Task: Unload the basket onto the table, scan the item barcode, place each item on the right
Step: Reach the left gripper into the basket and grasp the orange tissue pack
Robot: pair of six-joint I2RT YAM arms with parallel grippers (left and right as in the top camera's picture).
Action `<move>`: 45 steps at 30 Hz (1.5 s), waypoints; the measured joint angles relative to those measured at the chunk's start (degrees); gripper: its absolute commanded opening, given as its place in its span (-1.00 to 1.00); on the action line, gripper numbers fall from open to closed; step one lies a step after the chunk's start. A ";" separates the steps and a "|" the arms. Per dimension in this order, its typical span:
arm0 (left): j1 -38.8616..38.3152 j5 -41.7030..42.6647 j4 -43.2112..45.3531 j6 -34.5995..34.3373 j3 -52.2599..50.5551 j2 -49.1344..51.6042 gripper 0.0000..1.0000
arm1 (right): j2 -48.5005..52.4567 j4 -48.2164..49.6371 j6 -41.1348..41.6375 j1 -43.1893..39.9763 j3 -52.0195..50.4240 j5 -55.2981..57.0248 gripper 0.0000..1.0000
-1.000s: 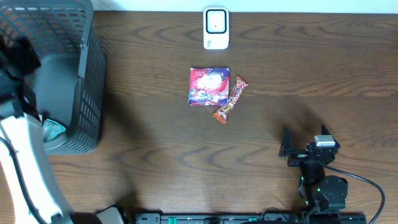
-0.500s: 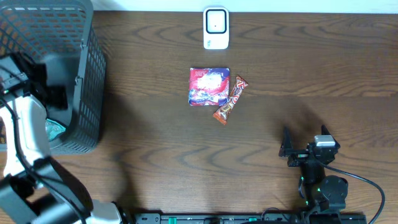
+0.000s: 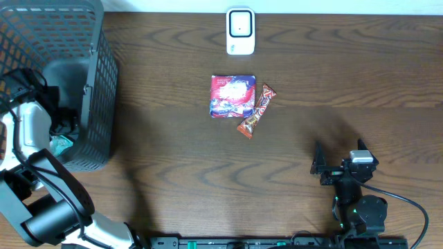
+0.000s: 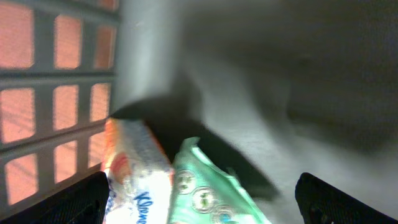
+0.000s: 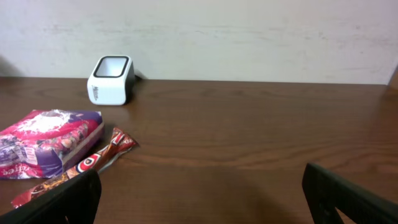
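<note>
One brown surface [image 3: 346, 69] carried everything. One grey basket [image 3: 97, 83] stood at its left edge. Of the two pincers, the left pincer [image 4: 199, 200] hung inside the basket, its fingers spread wide and gripping nothing. The right pincer [image 3: 339, 162] sat low over the near right of the surface, also fully spread and empty.

Two items lay at mid-surface, touching: one red-and-purple pouch [image 3: 232, 96] and, on its right, one bar [image 3: 257, 111]. One white scanner [image 3: 240, 31] stood behind them at the far edge, well apart.

Overhead showed only a green corner on the basket floor. The left wrist view showed two packs there, side by side: an orange-and-white tissue pack [image 4: 140, 174] against the mesh wall and a green pack [image 4: 211, 193] below the spread fingers. The right wrist view and overhead both showed the pale wall behind the scanner.
</note>
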 measured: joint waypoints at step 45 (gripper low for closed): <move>-2.19 5.11 18.47 -18.47 0.68 -16.74 -0.85 | 0.00 0.00 0.02 0.00 0.00 0.00 0.99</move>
